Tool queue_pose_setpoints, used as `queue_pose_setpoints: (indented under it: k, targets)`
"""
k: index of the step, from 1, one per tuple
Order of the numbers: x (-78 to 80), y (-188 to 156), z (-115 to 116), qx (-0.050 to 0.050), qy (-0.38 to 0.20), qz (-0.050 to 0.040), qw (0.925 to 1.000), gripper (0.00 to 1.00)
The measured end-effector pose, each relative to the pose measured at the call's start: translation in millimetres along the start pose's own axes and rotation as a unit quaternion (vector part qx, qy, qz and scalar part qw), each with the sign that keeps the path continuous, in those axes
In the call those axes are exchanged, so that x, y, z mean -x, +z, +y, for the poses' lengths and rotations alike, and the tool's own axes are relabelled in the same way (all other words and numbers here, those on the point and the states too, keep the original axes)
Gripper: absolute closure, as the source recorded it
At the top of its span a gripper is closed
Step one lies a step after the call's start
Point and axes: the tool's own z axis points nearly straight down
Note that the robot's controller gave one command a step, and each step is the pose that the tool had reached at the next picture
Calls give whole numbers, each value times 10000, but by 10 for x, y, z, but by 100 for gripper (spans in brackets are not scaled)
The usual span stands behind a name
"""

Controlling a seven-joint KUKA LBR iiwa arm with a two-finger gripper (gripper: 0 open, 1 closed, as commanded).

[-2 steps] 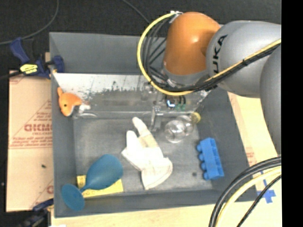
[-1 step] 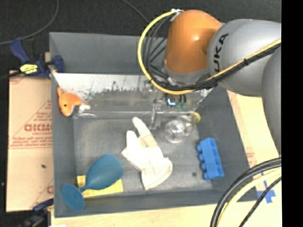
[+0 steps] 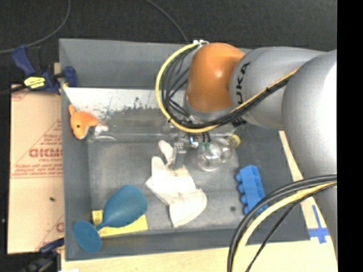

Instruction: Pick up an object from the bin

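Crumpled white cloth [image 3: 173, 190], soft folds, claw [image 3: 180, 148] at its upper edge, open or closed unclear, clear rounded vessel [image 3: 214, 156] beside

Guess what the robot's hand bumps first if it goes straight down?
Probably the top end of the white crumpled cloth in the middle of the bin; the hand hangs right above it. A clear round thing lies close beside, and depth is hard to judge, so it could touch that instead.

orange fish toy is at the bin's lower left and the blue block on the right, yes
No: the camera view shows the orange fish toy at the upper left of the bin, not the lower left. The blue block is on the right.
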Motion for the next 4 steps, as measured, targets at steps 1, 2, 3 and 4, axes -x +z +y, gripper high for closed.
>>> queue_pose_setpoints:
  k: [1, 2, 3, 4]
  targets:
    - [73, 182, 79, 5, 139, -27, 9999, 0]
    - [46, 319, 40, 9, 567, -16, 9984, 0]
    - [-24, 463, 112, 13, 734, -48, 9973, 0]
    - [-28, 461, 200, 19, 853, -54, 9963, 0]
